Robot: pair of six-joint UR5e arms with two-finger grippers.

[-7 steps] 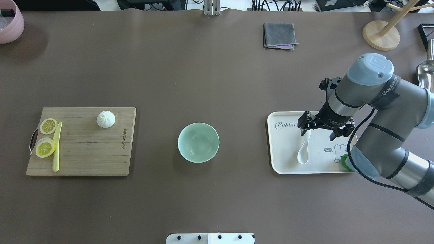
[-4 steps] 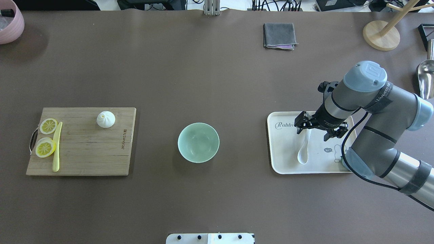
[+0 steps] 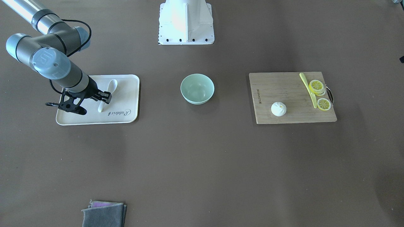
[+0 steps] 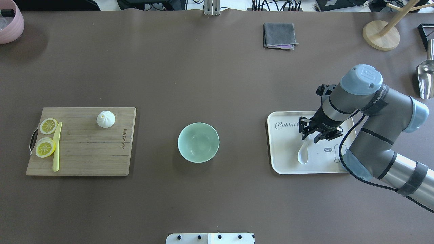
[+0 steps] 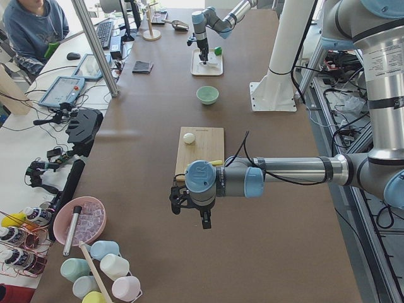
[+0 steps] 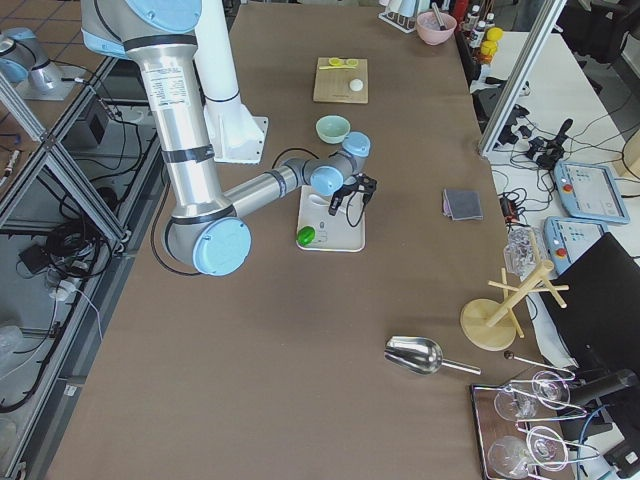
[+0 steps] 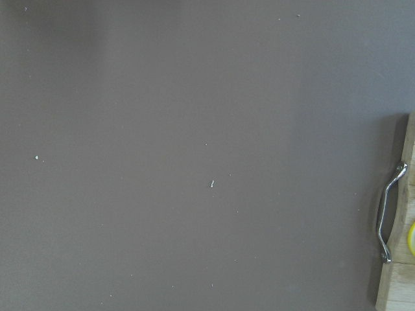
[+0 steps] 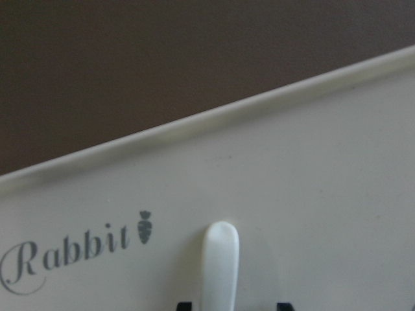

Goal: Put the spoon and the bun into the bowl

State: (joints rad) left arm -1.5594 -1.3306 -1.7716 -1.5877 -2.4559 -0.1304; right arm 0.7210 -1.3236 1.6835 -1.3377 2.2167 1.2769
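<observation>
The white spoon lies on the cream tray at the right, scoop toward the robot. My right gripper is low over its handle, the fingers narrowly apart on either side. In the right wrist view the handle's end stands between two dark fingertips with small gaps. The mint-green bowl stands empty at the table's middle. The white bun sits on the wooden cutting board at the left. My left gripper shows only in the exterior left view; it is wide open.
A pale yellow knife and lemon slices lie on the board's left edge. A green fruit sits at the tray's near corner. A grey cloth, a wooden stand, a metal scoop and a pink bowl lie at the edges.
My right gripper has come down over the spoon's handle and its fingers have narrowed from wide open. The spoon, bun and bowl have not moved.
</observation>
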